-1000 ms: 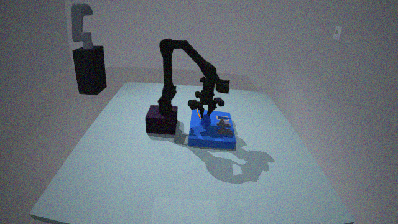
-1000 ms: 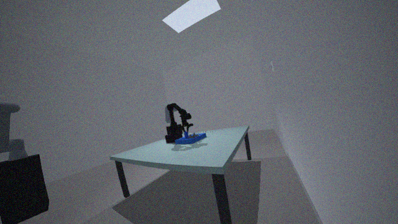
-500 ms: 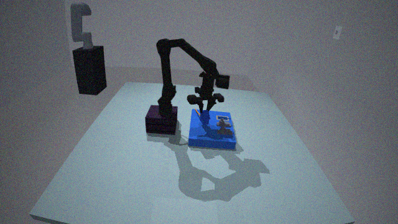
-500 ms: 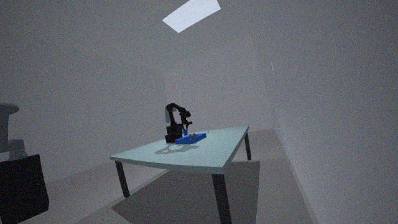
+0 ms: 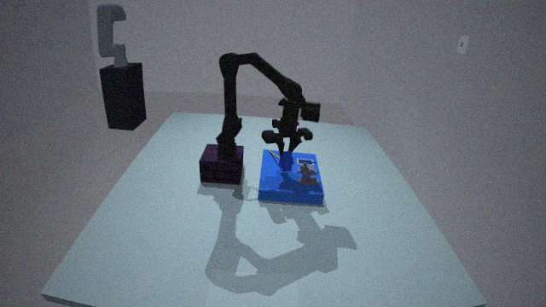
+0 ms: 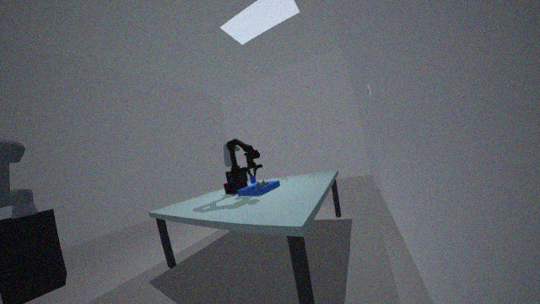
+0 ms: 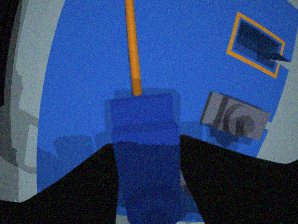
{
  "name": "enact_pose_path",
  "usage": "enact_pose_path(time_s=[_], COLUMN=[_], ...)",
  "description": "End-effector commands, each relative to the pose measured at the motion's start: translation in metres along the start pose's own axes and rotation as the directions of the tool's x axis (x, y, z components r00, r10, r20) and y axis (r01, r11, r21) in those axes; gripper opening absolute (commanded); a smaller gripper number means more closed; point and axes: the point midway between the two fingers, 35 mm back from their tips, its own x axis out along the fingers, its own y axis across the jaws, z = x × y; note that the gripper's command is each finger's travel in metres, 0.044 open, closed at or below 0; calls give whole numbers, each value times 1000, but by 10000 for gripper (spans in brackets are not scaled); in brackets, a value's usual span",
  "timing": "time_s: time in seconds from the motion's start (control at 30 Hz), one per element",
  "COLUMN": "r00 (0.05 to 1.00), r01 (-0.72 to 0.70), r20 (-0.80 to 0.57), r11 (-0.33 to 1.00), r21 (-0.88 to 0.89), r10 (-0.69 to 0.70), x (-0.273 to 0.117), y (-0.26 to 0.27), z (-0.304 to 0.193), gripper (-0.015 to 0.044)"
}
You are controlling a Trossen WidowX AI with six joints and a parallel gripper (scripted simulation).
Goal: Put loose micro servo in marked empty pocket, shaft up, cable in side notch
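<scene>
The loose micro servo (image 5: 286,163) (image 6: 252,179) (image 7: 145,117) is a dark blue block. Its orange cable (image 5: 274,155) (image 7: 132,47) runs up the wrist view from the block's far end. My gripper (image 5: 286,153) (image 7: 145,148) is shut on the servo, one dark finger on each side. The servo is close over the left part of the blue deck (image 5: 273,197) (image 6: 270,187) (image 7: 90,60); whether it touches is unclear. The empty pocket's orange outline (image 5: 305,159) (image 7: 261,28) lies at the upper right in the wrist view. The servo's lower end is dim, its shaft direction unclear.
A grey-brown servo (image 5: 306,169) (image 7: 220,108) stands on the deck between my gripper and the pocket. Another one (image 5: 308,181) is nearer the deck's front right, mostly hidden by a finger in the wrist view. The arm's dark base (image 5: 219,170) stands left of the deck.
</scene>
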Motion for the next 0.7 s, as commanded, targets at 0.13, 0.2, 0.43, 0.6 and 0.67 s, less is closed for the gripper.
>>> enact_pose_path(time_s=[0.13,0.2,0.43,0.6,0.67], r00=[1000,1000,1000,1000,1000], r01=[-2,-1,0,1,1], r20=[-2,-1,1,3,4], r11=[1000,1000,1000,1000,1000], r21=[-4,-4,-4,-4,-4], r10=[2,1,0,-1,-1], x=[0,0,0,0,0], y=[-9,-12,-23,-31,-34], z=[9,16,44,63,71], gripper=[0,0,0,0,0])
